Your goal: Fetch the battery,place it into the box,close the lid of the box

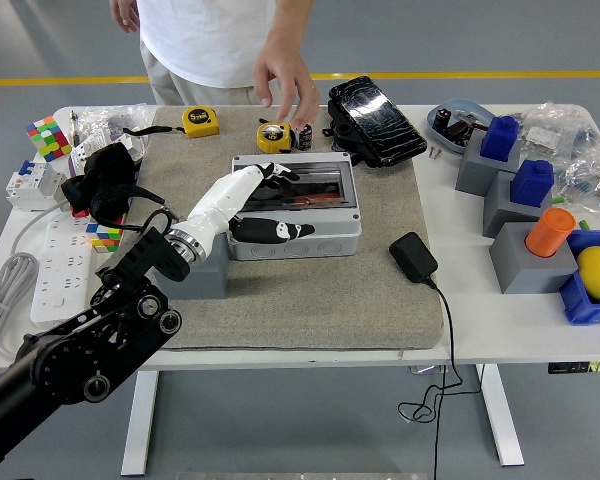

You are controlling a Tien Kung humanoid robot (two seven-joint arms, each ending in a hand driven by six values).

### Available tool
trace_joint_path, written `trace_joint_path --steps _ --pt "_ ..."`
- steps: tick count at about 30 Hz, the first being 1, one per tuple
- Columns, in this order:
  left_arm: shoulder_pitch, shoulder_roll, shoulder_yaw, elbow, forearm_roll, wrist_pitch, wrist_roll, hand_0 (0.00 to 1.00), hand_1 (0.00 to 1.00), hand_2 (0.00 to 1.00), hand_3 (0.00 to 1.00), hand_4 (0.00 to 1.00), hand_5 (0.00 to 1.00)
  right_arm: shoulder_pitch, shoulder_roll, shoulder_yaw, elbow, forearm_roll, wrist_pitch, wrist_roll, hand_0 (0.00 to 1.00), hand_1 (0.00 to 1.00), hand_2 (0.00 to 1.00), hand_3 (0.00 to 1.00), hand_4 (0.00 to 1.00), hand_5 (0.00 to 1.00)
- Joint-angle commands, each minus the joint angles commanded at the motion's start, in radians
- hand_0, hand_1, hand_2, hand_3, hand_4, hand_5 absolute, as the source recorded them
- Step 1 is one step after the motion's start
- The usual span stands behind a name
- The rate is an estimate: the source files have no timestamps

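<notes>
From the head view, the left hand (pixel 248 200) is at the closed lid (pixel 305 186) of the grey box (pixel 298 204), fingers (pixel 277 172) curled over it, thumb against the front wall, gripping nothing. A small battery (pixel 304 137) stands on the mat behind the box, just under the person's hand (pixel 282 82), beside a yellow tape measure (pixel 273 137).

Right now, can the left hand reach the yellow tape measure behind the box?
Probably yes. The left hand is at the box's lid, and the tape measure lies just beyond, though the person's hand hovers above it.
</notes>
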Motion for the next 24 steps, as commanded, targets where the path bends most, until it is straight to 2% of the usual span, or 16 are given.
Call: trace_joint_path --steps 6,13,19,24 --pt "0.087 0.012 -0.100 -0.027 -0.057 0.018 -0.039 0.743 0.725 0.715 0.727 0.998 0.455 -0.001 0.002 -0.003 -0.004 0.007 0.001 0.000 0.541 0.598 0.584 0.544 0.928 0.473" --pt "0.159 0.009 -0.227 -0.030 -0.166 0.046 -0.100 0.743 0.724 0.712 0.726 0.998 0.461 -0.001 0.004 -0.012 -0.009 0.019 0.002 -0.001 0.545 0.598 0.585 0.545 0.929 0.474" --pt "0.193 0.010 -0.310 -0.024 -0.196 0.052 -0.117 0.740 0.724 0.707 0.724 0.998 0.463 0.005 0.001 -0.007 -0.009 0.016 0.000 0.000 0.544 0.599 0.583 0.545 0.929 0.474" --pt "0.203 0.004 -0.376 -0.022 -0.210 0.052 -0.125 0.736 0.717 0.702 0.716 0.998 0.454 0.010 0.003 -0.010 -0.011 0.021 -0.001 -0.001 0.544 0.599 0.584 0.545 0.929 0.474"
